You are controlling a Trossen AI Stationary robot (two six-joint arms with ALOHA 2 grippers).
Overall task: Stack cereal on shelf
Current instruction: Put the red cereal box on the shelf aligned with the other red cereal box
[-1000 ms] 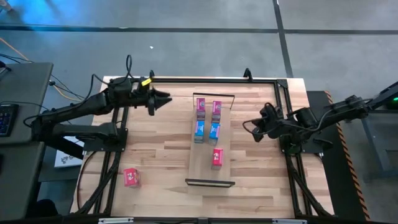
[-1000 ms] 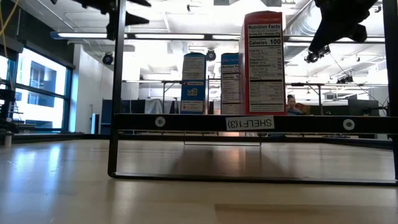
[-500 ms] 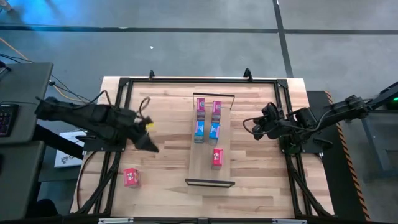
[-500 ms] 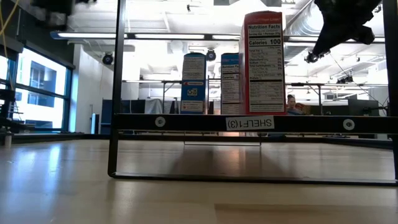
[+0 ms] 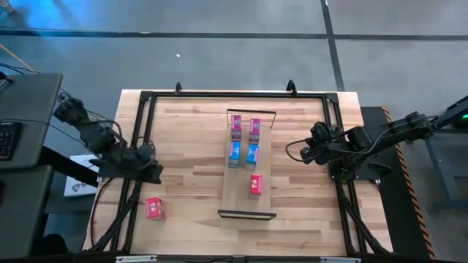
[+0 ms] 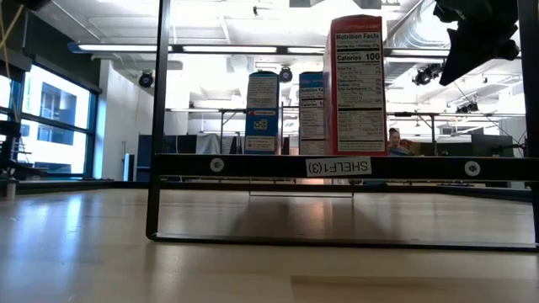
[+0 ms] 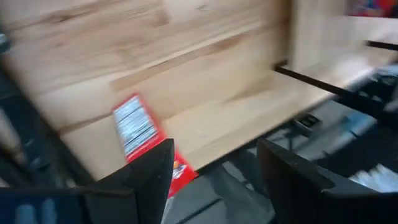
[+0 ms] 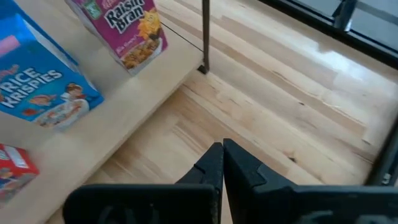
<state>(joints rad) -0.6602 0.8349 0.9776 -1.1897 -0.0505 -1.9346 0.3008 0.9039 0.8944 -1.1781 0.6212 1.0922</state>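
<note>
Swung from far bench edge down toward the small red cardboard cereal box (image 5: 153, 208) lying off the long light-wood shelf (image 5: 239, 199); wrist view: left hand (image 7: 214, 171) half open, empty—risks knocking it; right hand (image 8: 222, 163) closed, empty, idle.

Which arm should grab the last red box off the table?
Left. Its gripper, fingers open, hangs short of the loose red box; the right gripper, fingers shut, waits across the shelf.
</note>
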